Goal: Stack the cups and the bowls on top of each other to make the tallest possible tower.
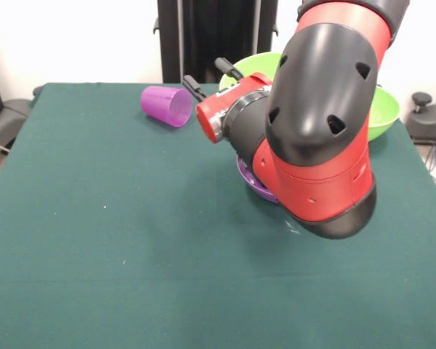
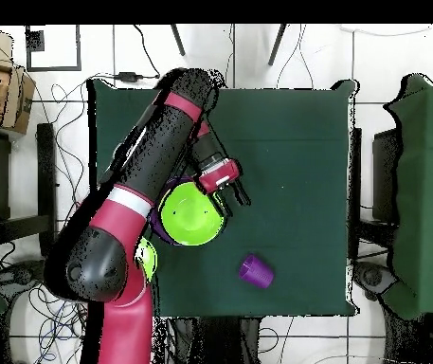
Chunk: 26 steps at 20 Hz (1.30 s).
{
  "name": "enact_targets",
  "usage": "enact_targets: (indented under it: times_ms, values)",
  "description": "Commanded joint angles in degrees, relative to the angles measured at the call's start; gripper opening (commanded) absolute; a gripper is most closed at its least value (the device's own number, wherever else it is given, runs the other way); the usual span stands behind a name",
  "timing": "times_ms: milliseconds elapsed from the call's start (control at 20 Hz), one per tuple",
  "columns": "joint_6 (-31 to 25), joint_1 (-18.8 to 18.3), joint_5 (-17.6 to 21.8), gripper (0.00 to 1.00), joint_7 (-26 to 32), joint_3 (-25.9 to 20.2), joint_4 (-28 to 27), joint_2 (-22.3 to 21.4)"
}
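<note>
The tower is mostly hidden behind my arm: a wide purple bowl at its base and a lime green bowl on top. My gripper is open and empty, level with the green bowl's rim and right beside it. A second lime green bowl sits next to the tower. The translucent purple cup lies on its side, apart from the tower. The yellow cup and the other bowls are hidden or out of view.
The green table cloth covers the whole table. My arm's big elbow hangs over the tower in the front view. Chairs and cables stand around the table.
</note>
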<state>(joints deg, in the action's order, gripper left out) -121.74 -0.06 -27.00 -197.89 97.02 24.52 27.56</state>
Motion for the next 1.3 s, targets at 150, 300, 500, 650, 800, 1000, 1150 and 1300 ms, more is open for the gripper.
enact_targets:
  times_ms: [150, 300, 500, 650, 800, 1000, 1150, 1300]
  values:
    - [6.8, 1.2, 5.3, 1.0, 11.3, -12.2, 1.6, 2.2]
    - [7.3, 1.1, 6.0, 1.0, 10.8, -13.9, 1.7, 2.9]
    - [7.8, 1.7, 8.1, 1.0, 12.1, -15.9, 2.7, 3.1]
    - [7.7, 2.3, 9.3, 1.0, 12.1, -17.7, 3.7, 2.9]
    - [7.5, 2.3, 10.2, 1.0, 11.6, -19.1, 4.0, 2.8]
    - [5.7, 2.2, 11.3, 1.0, 10.1, -20.4, 4.9, 1.9]
    - [4.3, 1.9, 11.3, 1.0, 8.6, -21.1, 4.9, 1.6]
    - [2.4, 1.3, 9.6, 1.0, 4.2, -21.9, 5.0, 1.5]
